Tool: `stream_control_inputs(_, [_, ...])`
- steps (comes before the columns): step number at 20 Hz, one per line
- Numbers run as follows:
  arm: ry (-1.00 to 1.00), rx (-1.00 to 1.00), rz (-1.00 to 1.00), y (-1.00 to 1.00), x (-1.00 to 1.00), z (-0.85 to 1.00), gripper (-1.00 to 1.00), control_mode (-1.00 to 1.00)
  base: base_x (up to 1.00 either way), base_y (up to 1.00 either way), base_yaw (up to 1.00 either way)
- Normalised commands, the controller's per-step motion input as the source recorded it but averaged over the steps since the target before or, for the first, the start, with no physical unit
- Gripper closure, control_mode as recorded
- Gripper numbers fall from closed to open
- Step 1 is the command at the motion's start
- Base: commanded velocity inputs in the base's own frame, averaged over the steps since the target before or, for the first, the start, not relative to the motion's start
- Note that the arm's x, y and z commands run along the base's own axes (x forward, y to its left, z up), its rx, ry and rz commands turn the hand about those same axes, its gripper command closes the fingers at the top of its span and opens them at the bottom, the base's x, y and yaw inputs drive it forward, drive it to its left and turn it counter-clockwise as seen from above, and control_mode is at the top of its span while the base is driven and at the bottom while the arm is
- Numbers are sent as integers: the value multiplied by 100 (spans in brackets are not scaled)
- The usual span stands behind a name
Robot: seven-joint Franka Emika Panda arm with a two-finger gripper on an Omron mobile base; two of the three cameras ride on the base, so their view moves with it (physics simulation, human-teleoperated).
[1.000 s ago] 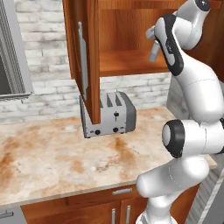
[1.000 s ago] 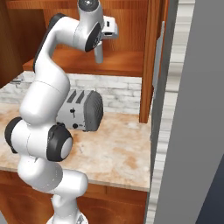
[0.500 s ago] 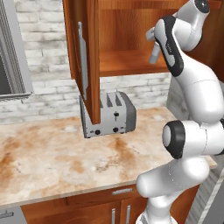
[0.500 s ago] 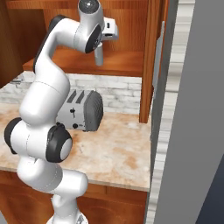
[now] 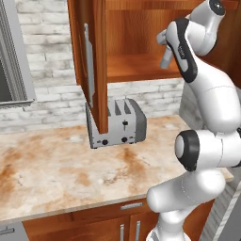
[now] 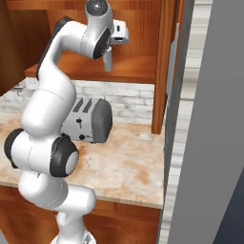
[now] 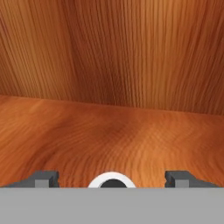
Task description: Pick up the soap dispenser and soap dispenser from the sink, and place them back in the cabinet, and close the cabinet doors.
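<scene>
Standing upright on the cabinet (image 5: 141, 66) shelf: soap dispenser (image 6: 108, 59), between spread, empty gripper (image 7: 112, 178) fingertips. Likely handling as light, rigid, smooth plastic; regripping at mid-body, below the pump.

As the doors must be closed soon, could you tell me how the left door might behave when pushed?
The left door looks like a solid wood panel, so it would probably swing as one stiff piece, not flex. Its glossy face may be slippery; the long handle likely offers surer contact. It stands wide open, so expect a long swing.
</scene>
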Motion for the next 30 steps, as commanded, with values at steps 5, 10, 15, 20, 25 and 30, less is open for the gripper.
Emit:
stream_control_inputs(5, [-4, 0, 0, 0, 21, -12, -100, -100, 0, 0, 0])
stream_control_inputs(10, [-9, 0, 0, 0, 22, -13, -100, -100, 0, 0, 0])
stream_control_inputs(15, [-12, 0, 0, 0, 15, -19, -100, -100, 0, 0, 0])
stream_control_inputs(20, [-3, 0, 0, 0, 1, -4, -100, -100, 0, 0, 0])
stream_control_inputs(25, [-1, 0, 0, 0, -22, 2, -100, -100, 0, 0, 0])
stream_control_inputs(30, [0, 0, 0, 0, -54, 6, -100, -100, 0, 0, 0])
